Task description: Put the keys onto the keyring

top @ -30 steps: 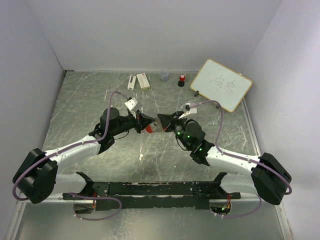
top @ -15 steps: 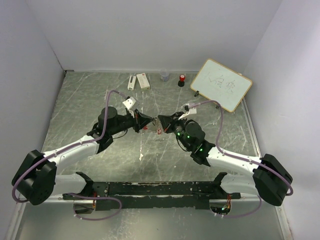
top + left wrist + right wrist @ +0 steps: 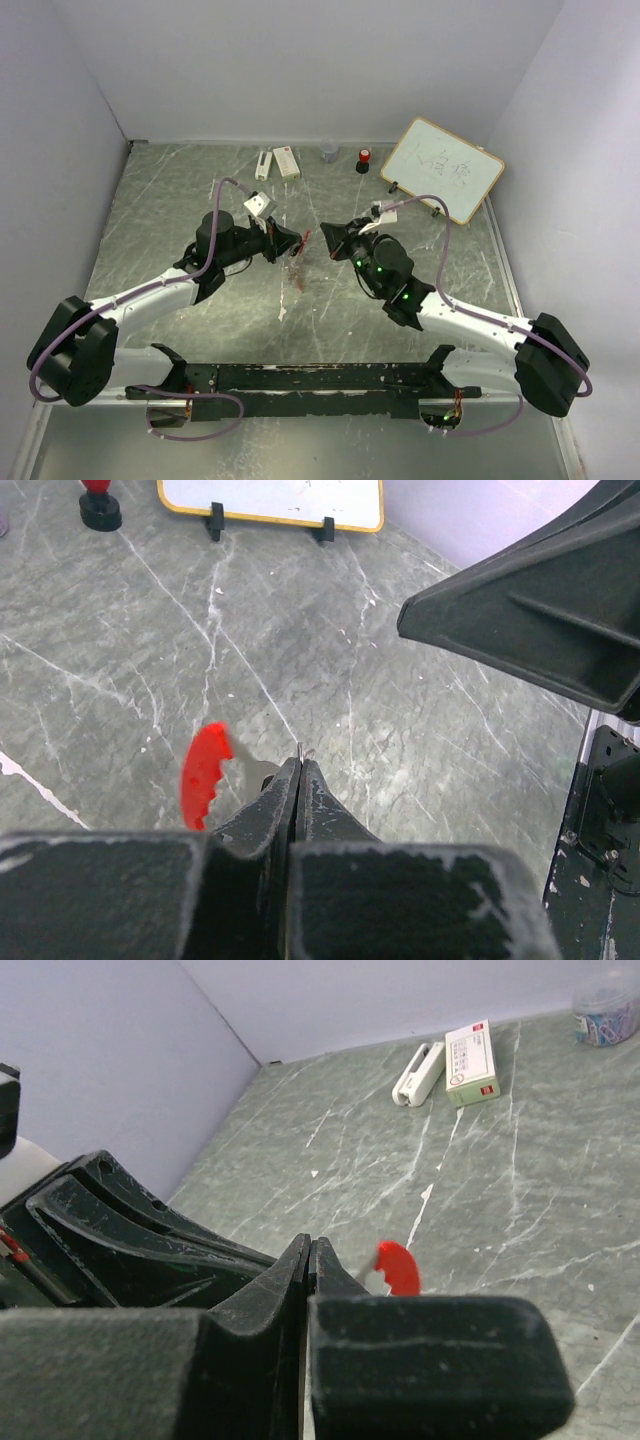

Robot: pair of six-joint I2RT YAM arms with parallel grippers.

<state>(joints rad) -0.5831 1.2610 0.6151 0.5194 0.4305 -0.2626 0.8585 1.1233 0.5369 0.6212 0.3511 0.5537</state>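
Grey marbled table (image 3: pixel 180 210), two arms reaching inward, tips facing each other near the middle, apart.

Left gripper (image 3: pixel 293 243): jaws pressed together on the keyring (image 3: pixel 305 240), a curved red plastic piece joined to thin silver metal. In the left wrist view a sliver of silver wire pokes out between the closed fingertips of the left gripper (image 3: pixel 300 765), and the keyring's red part (image 3: pixel 205 775) stands just off the left finger, clear of the table. Its long axis there runs up and down the picture, leaning a little; the notched edge faces right, the upper end curls toward the fingertips. From above it shows as a thin red streak in the gap between the two grippers, running roughly toward the back wall.

Right gripper (image 3: pixel 326 233): jaws together, nothing visible between them. In its own wrist view, right gripper (image 3: pixel 309 1245) with the red part (image 3: pixel 398 1265) just beyond its tip, to the right.

Far edge: yellow-framed whiteboard (image 3: pixel 443 169), small red-topped black cylinder (image 3: pixel 364 160), white stapler (image 3: pixel 263 164), white box with red label (image 3: pixel 286 161).
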